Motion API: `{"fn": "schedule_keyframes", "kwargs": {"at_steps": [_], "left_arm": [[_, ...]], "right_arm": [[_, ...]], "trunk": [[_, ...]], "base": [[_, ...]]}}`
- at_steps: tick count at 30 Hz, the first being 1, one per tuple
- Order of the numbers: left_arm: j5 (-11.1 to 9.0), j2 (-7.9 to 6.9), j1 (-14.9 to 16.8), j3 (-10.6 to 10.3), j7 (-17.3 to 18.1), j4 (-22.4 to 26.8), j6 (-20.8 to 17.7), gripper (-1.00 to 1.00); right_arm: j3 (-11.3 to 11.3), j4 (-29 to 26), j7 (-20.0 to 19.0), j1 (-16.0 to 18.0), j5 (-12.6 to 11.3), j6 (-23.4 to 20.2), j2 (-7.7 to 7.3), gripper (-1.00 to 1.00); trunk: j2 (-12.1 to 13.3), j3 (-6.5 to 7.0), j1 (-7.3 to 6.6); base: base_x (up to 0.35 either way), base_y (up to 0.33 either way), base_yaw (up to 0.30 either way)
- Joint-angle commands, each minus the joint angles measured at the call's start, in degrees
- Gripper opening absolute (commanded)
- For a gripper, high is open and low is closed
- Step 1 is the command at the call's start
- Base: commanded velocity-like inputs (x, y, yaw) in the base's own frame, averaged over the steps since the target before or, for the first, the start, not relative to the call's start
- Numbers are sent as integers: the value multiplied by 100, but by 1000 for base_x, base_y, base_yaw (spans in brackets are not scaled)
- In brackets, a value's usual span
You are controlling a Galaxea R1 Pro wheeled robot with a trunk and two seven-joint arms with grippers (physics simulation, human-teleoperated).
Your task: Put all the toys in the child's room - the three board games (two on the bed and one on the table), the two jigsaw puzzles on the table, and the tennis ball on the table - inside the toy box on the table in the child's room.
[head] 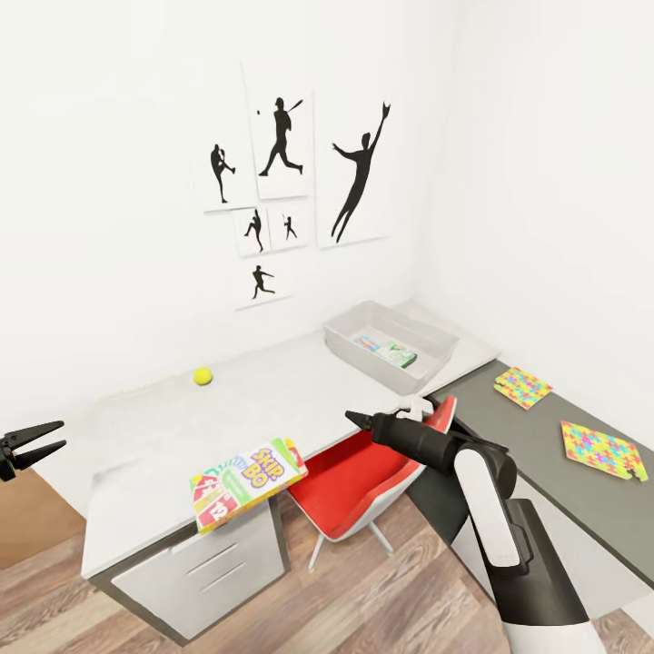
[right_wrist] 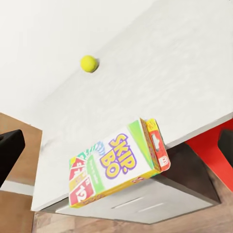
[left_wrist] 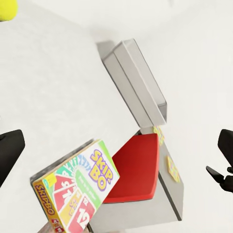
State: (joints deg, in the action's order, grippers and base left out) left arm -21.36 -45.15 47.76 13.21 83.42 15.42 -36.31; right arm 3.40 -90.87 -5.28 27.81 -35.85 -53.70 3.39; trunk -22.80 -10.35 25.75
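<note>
Head view showed your right gripper [head: 356,419] empty with fingers apart, your left gripper [head: 44,438] spread apart, and the Skip-Bo box [head: 246,481] overhanging the table [head: 136,454] edge; any nudge could have tipped it floorward.

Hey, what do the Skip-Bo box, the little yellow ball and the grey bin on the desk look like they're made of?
Skip-Bo box: likely printed cardboard, judging by its thin flat shape, sharp edges and bright, slightly glossy cover.
Ball: probably felt over rubber; yellow-green and matte, though its fuzz is too small to confirm.
Bin: seemingly moulded plastic, with thin, smooth, pale grey sloping walls, plain and seamless.
</note>
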Motion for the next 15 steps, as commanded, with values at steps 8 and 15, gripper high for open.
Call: {"fn": "schedule_keyframes", "kwargs": {"at_steps": [8, 15], "left_arm": [[-18, -2, 6, -14, 16, -4, -60, 100], [-18, -2, 6, -14, 16, -4, -60, 100]], "right_arm": [[61, -1, -52, 6, 61, -20, 3, 100], [88, 2, -49, 6, 61, -14, 3, 100]], "trunk": [[-12, 64, 4], [-12, 130, 4]], "base": [[-1, 97, 40], [-8, 27, 66]]}}
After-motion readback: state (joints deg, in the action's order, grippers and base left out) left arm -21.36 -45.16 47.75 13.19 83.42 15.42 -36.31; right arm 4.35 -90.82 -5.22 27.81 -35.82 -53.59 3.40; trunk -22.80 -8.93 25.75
